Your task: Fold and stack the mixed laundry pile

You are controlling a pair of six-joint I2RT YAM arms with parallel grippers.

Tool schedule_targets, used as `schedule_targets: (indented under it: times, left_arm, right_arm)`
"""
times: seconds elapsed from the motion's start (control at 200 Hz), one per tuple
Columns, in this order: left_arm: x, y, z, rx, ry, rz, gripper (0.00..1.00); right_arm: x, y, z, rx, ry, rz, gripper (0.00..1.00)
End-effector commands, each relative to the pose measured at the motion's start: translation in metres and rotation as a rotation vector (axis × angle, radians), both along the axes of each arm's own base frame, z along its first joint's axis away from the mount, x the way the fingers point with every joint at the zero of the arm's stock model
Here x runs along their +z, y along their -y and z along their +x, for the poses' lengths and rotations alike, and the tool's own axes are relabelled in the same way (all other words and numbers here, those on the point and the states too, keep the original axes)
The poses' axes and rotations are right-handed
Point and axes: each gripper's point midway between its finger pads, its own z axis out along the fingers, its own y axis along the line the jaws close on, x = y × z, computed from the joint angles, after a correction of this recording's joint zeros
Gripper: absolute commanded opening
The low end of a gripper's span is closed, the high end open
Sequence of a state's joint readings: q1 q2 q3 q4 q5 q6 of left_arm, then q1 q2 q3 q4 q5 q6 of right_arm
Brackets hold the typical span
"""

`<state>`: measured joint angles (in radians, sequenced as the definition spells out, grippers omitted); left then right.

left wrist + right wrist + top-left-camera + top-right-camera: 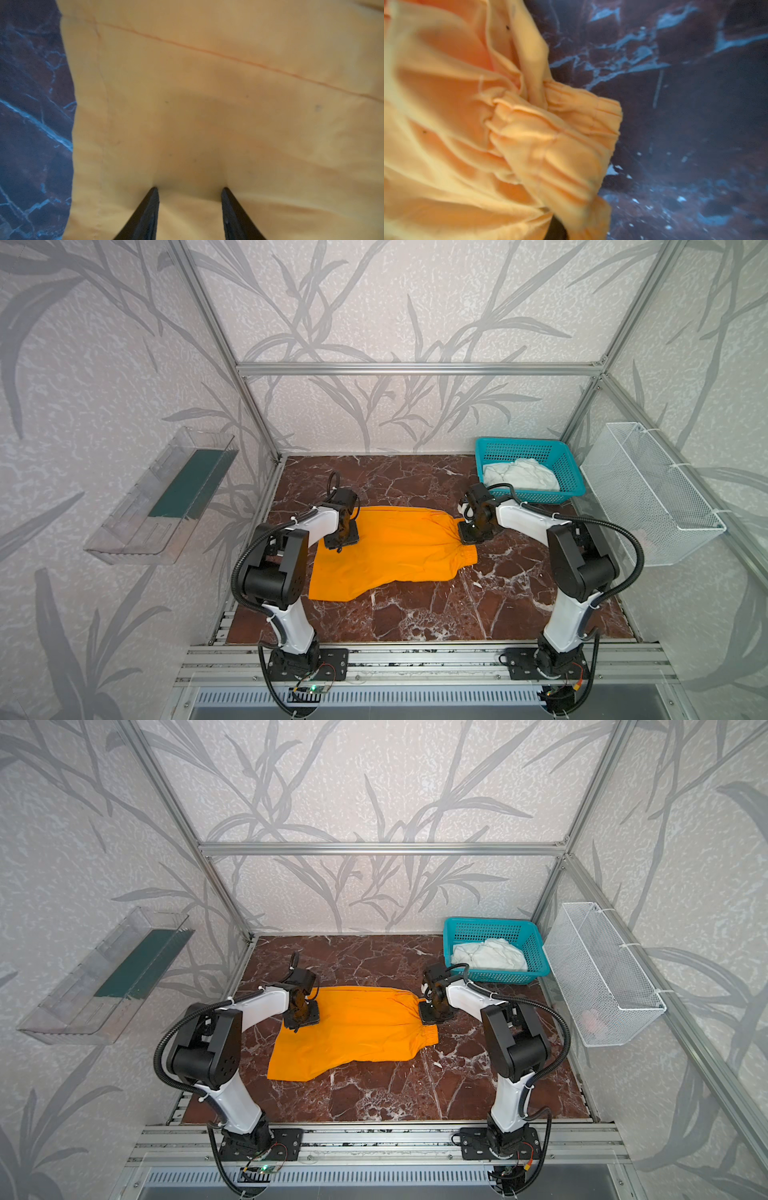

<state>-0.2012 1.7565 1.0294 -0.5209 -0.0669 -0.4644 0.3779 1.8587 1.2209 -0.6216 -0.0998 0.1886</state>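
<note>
Wallpapered cell [374, 302], red-brown marbled table [415, 605]. Found orange trousers [390, 556] spread flat on it, between the two claws. Recorded left claw [190, 188] partly open, both fingertips [152, 199] pressed down onto flat cloth, nothing pinched. Recorded right claw [466, 536] clamped tight on a bunched corner of the elastic waistband [560, 133]. Located white shirt [519, 477] crumpled inside teal basket [519, 441], beyond the right claw, well apart from the left claw.
</note>
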Motion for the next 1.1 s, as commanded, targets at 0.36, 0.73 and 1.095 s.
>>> schedule_targets:
  times: [0.36,0.73,1.095]
  left_arm:
    - [-0.016,0.104,-0.039,-0.188,0.039,-0.168,0.48]
    - [-0.023,0.184,-0.008,-0.223,0.114,-0.285,0.47]
    - [-0.007,0.181,-0.011,-0.241,0.155,-0.291,0.47]
  right_arm:
    - [0.114,0.063,0.011,0.056,0.141,-0.392,0.0]
    - [0.161,-0.027,-0.001,0.168,0.186,-0.145,0.0]
    - [0.147,-0.118,-0.002,0.171,0.136,0.118,0.0]
